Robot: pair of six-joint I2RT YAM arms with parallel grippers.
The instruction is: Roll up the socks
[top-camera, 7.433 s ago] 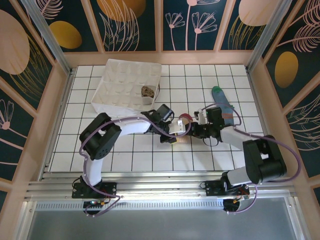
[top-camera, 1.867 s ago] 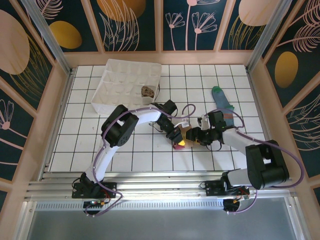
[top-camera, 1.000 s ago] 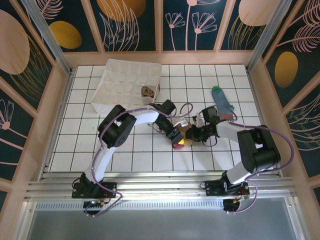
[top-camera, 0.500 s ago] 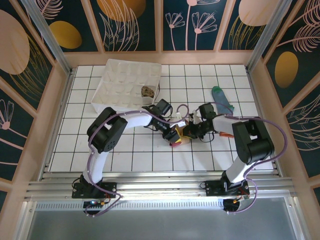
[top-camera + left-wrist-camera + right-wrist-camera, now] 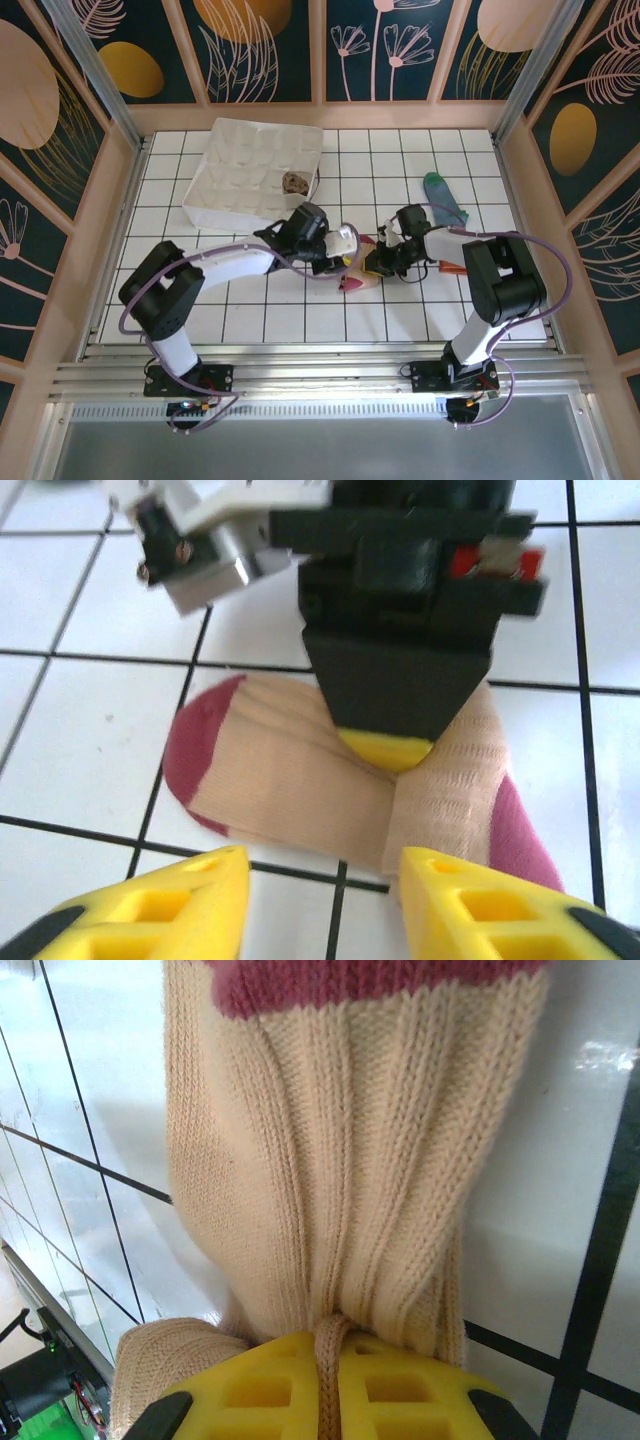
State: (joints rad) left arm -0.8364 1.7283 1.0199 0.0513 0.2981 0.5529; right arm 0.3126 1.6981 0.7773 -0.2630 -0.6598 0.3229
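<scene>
Your left jaws have parted and backed off; beige sock (image 5: 290, 770) edge just ahead, bare counter (image 5: 90, 740) beside them. Right jaws clamp sock.

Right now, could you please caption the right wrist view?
Right pincer shut on beige knitted sock over white tiles.

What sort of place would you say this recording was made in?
Most likely a purpose-built robot test booth, not a home: a white gridded tabletop, wood-framed botanical wall panels closing it in, and a white compartment tray.
</scene>
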